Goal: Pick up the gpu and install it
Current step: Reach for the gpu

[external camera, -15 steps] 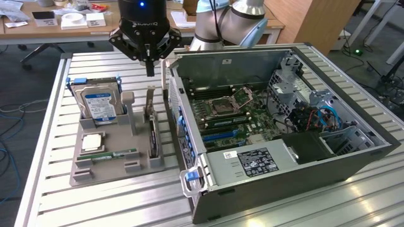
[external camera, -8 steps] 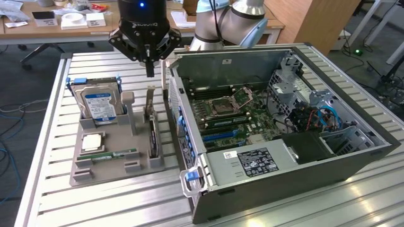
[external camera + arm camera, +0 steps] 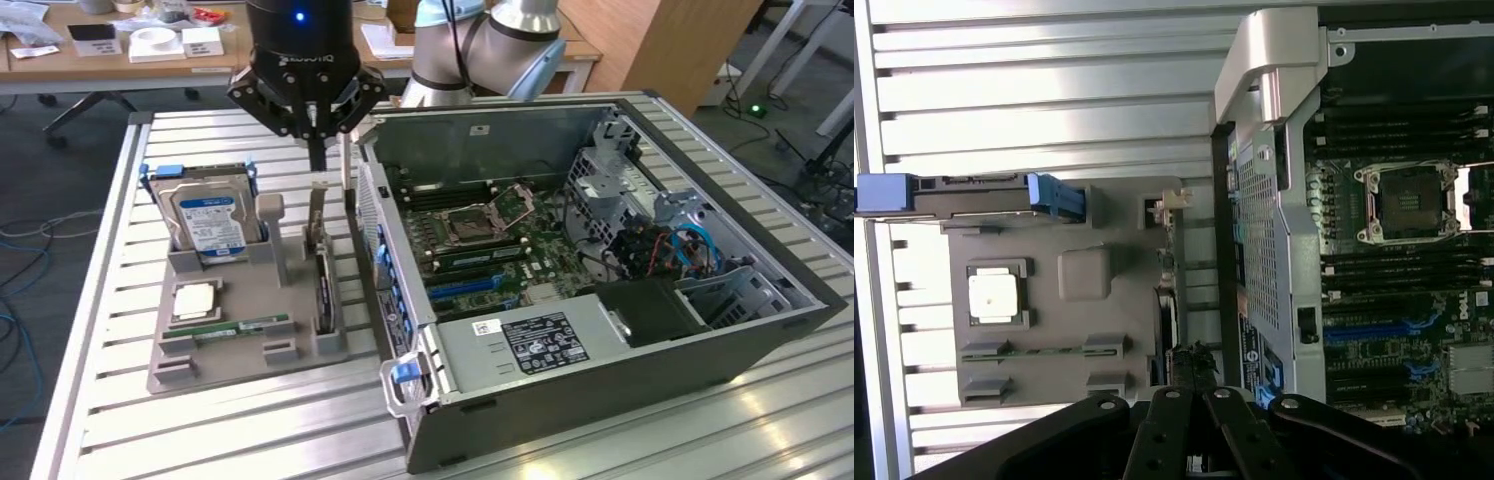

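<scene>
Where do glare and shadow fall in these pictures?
Exterior view: glare streaks the table beside the case, at the exterior view's right. Wrist view: the table is washed out nearly white, and so is the chip on the tray.

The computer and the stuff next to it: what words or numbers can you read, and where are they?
"ROBOTIQ", upside down: on the black body of the gripper.
"DELL", sideways and faint: on the motherboard.
Blue label on the hard drive: too small to read.
Sticker on the power supply: too small to read.
</scene>
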Robot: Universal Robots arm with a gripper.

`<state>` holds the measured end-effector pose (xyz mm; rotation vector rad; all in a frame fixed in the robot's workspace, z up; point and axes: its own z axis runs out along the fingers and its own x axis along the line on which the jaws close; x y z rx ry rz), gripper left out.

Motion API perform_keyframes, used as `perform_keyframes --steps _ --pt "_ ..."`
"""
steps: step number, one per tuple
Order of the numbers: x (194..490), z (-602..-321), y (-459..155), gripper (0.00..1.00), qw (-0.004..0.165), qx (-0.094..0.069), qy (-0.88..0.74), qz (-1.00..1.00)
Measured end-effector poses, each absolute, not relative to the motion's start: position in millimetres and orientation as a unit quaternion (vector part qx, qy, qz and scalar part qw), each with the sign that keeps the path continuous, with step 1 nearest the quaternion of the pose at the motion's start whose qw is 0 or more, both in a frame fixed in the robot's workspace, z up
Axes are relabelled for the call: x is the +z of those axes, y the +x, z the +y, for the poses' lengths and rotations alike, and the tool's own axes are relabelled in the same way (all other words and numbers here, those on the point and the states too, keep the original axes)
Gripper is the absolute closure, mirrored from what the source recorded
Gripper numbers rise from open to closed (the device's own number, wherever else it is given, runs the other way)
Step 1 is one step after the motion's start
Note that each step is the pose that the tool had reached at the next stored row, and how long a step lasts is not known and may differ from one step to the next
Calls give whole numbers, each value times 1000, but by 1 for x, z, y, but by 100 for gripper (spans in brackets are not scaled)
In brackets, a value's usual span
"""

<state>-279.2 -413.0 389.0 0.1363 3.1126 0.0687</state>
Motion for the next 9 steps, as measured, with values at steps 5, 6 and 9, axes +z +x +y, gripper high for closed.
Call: perform_keyframes --steps 5,6,9 --pt "389 -424 -280 89 13 22 44 999" --pt "389 -426 -281 89 13 22 44 999" --pt "389 -431 -281 89 13 22 44 999"
